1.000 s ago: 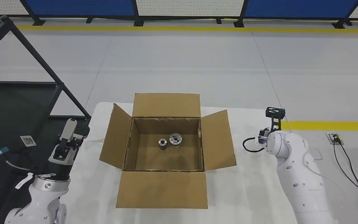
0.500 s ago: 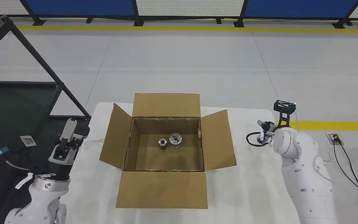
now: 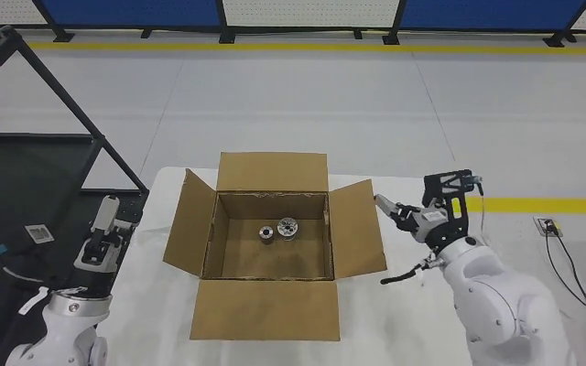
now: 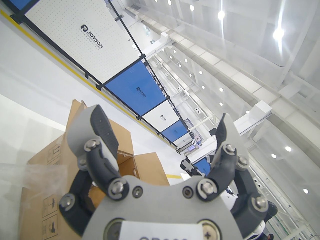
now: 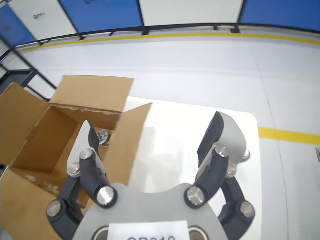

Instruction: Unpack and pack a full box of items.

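Note:
An open cardboard box (image 3: 273, 311) stands in the middle of the white table (image 3: 146, 302), all flaps folded out. Two small round metal parts lie on its floor, a dark one (image 3: 266, 233) and a shinier one (image 3: 288, 226). My right gripper (image 3: 383, 240) is open beside the box's right flap, its fingers pointing at the box. The right wrist view has the open gripper (image 5: 152, 121) before the box (image 5: 37, 131), with a metal part (image 5: 102, 134) behind one finger. My left gripper (image 3: 108, 220) is off the table's left edge, open (image 4: 160, 116) and tilted upward, the box (image 4: 147, 166) to its right.
A black metal frame (image 3: 55, 101) stands on the floor at the left. A cable (image 3: 560, 261) trails on the floor at the right. Bare table lies on either side of the box, with the table's right edge (image 5: 255, 136) close to my right gripper.
My right arm swung round: its gripper, earlier lower down at the table's right edge, now faces the box's right flap. The left gripper drifted slightly left.

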`<state>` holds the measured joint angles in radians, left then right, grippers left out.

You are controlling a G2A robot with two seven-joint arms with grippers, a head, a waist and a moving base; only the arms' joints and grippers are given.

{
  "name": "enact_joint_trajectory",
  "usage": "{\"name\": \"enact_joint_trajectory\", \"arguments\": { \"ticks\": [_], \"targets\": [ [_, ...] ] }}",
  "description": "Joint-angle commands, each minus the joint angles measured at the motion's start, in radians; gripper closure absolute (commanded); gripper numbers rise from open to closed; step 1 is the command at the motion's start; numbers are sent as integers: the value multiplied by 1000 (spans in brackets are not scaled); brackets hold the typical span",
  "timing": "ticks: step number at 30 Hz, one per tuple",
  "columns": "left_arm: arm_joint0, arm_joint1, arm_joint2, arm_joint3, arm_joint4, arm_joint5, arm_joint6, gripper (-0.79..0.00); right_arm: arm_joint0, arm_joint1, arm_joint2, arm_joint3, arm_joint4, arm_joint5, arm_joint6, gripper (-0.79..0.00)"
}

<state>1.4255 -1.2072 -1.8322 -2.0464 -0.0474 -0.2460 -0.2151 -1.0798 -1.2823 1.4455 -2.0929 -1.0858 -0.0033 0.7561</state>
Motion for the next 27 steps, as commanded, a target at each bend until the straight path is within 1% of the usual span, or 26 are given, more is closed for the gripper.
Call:
{"name": "enact_joint_trajectory", "arguments": {
  "ticks": [1,4,5,10,13,15,17,19,21,24,27],
  "targets": [
    [13,-1,-12,-8,-3,-7,16,-785,4,1,-45,-19,-3,-63,26,-785],
    [38,-2,-35,-15,-16,-17,39,-785,33,0,-125,-11,-26,-117,66,-785],
    [47,-3,-43,-18,-20,-21,46,-785,47,-2,-154,1,-38,-121,76,-785],
    [78,-5,-82,-21,-50,-33,70,-785,157,-22,-331,115,-90,-98,122,-785],
    [91,-5,-95,-26,-60,-39,68,-785,236,-41,-428,225,-114,-60,145,-785],
    [99,-6,-103,-27,-67,-43,66,-785,315,-64,-501,350,-125,-5,156,-785],
    [105,-6,-101,-27,-83,-43,55,-785,386,-87,-557,470,-100,33,160,-785],
    [108,-6,-96,-28,-85,-44,45,-785,439,-109,-603,573,-81,63,150,-785],
    [106,-6,-83,-30,-78,-44,31,-785,511,-141,-660,713,-66,115,121,-785],
    [101,-6,-65,-34,-66,-42,25,-785,572,-183,-720,846,-7,137,90,-785],
    [95,-6,-55,-32,-61,-38,18,-785,608,-212,-750,921,29,153,72,-785]
  ]
}}
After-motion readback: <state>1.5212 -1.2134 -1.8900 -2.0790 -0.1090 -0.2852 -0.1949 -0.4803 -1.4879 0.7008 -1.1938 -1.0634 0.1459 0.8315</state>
